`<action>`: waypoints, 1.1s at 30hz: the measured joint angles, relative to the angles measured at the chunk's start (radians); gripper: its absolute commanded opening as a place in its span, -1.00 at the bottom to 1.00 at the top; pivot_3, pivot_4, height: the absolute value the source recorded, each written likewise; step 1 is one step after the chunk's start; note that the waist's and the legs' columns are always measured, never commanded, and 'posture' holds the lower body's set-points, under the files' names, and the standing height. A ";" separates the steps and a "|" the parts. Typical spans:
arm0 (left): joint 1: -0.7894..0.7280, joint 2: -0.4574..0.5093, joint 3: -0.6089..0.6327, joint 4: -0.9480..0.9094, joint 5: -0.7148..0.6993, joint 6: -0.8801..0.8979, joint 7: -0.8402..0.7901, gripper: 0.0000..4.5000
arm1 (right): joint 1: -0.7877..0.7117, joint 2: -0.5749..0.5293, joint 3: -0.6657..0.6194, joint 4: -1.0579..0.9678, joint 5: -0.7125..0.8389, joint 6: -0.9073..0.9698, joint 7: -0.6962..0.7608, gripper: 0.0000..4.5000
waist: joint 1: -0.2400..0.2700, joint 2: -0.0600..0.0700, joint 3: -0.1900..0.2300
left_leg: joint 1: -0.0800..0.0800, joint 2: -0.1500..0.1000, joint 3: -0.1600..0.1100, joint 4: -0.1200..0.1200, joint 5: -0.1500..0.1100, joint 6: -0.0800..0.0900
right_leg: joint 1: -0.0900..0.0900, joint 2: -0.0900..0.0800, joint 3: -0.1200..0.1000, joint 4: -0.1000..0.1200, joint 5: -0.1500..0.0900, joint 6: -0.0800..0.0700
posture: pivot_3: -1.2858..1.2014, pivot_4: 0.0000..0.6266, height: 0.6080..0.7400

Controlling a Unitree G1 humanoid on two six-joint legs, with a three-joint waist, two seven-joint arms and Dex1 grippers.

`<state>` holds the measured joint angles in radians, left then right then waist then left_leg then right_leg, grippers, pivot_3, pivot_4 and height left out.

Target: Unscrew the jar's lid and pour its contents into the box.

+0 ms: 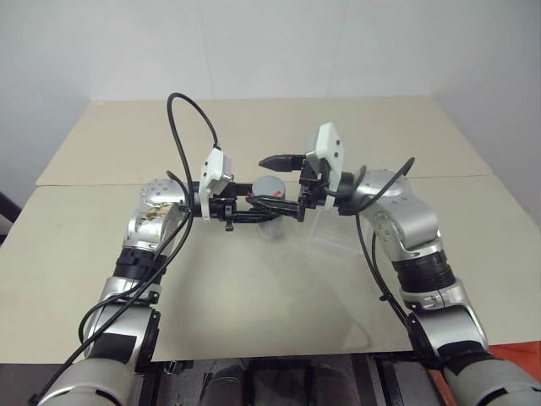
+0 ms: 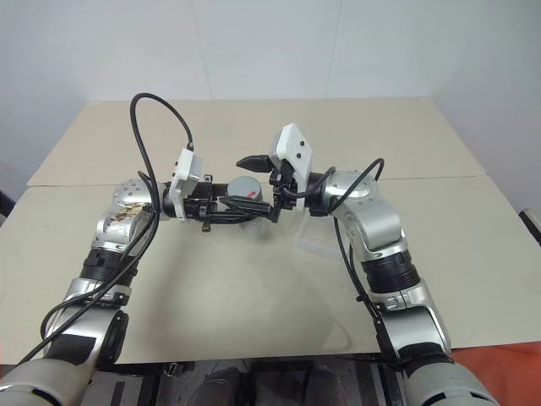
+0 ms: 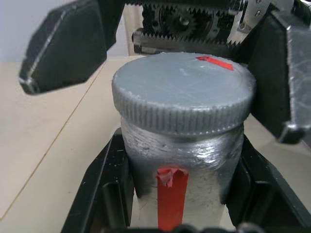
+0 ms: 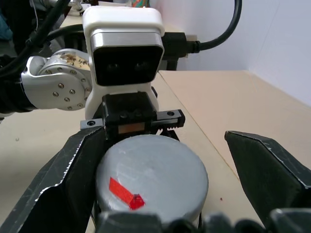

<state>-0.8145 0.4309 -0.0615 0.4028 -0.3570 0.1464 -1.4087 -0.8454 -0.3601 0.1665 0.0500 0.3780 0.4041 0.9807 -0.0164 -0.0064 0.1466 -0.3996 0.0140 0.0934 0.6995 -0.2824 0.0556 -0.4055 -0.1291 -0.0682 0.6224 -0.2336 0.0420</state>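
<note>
We are seeing the jar standing upright, its long axis vertical, held above the table near the middle of the head view. The lid is sitting on top, facing up, still screwed on. The jar's wall is looking cloudy grey-clear with a vertical red stripe down its side; the lid is grey with a ribbed edge and a small red mark near its rim. We cannot make out the contents through the wall.

The left gripper is reaching in level from about nine o'clock of the jar, its two black fingers clamping the jar's body from either side, below the lid. The right gripper is coming in level from about three o'clock at lid height, its fingers standing wide on either side of the lid; one finger is lying just beside the lid's edge, the other well apart from it.

The box is lying on the table at about four o'clock of the jar, under the right forearm.
</note>
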 measured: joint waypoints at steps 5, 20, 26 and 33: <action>0.009 0.001 0.000 -0.007 0.000 0.007 0.010 -0.09 | -0.006 -0.003 -0.001 0.037 0.001 -0.009 0.025 0.98 | 0.000 0.000 0.000 | 0.000 0.000 0.000 0.000 0.000 0.000 | 0.000 0.000 0.000 0.000 0.000 0.000 | 0.03 -0.52 1.00; 0.033 0.042 0.012 -0.040 -0.001 0.027 0.010 -0.09 | 0.004 -0.129 -0.097 0.114 0.036 -0.048 0.080 0.98 | 0.006 0.000 0.000 | 0.000 0.000 0.000 0.000 0.000 0.000 | 0.000 0.000 0.000 0.000 0.000 0.000 | 0.03 -0.52 1.00; 0.036 0.035 0.001 -0.041 -0.001 0.027 -0.012 -0.09 | 0.056 -0.143 -0.142 0.083 0.038 -0.045 0.061 0.98 | 0.002 0.000 0.000 | 0.000 0.000 0.001 0.000 0.000 0.000 | 0.000 0.000 0.000 0.000 0.000 0.000 | 0.03 -0.52 1.00; 0.018 0.010 0.000 -0.010 0.002 0.019 -0.006 -0.09 | 0.114 -0.166 -0.147 -0.066 0.074 0.002 0.060 0.98 | 0.003 0.000 0.000 | 0.000 0.000 0.001 0.000 0.000 0.000 | 0.000 0.000 0.000 0.000 0.000 0.000 | 0.03 -0.52 1.00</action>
<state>-0.7966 0.4406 -0.0611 0.3933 -0.3546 0.1656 -1.4149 -0.7316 -0.5263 0.0196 -0.0161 0.4523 0.4063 1.0404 -0.0136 -0.0064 0.1466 -0.3997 0.0143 0.0942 0.6995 -0.2824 0.0556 -0.4055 -0.1293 -0.0678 0.6223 -0.2336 0.0420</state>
